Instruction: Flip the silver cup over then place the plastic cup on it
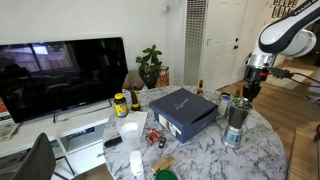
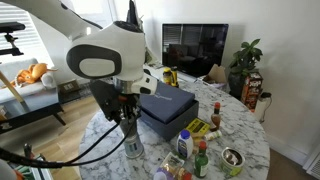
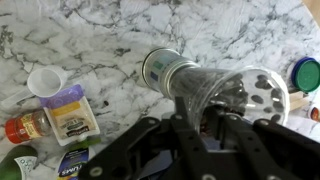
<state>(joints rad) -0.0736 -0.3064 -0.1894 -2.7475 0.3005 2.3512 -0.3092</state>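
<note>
Little writing can be read here: the navy box in the middle of the desk carries a pale script mark on its lid, too small to make out, and in the wrist view the red-capped spice jar and the purple-topped packet show printed labels that are only a blur. The yellow-lidded bottle on the television side of the box also has a label too small to read. The silver cup stands on the marble just beside the box, on the side towards the robot arm and near the desk's edge. The plastic cup sits on top of it, the two touching in one short stack. The claw hangs directly over that stack, with its tips level with the plastic cup's upper part. In an exterior view the claw covers the top of the stack, with the silver cup showing below it. In the wrist view the smoky plastic cup fills the space ahead of the dark fingers, and the silver cup lies beyond it. Whether the claw is clamped on the plastic cup, or around it at all, cannot be told. A tall white cup stands well apart, on the far side of the box from the stack.
</note>
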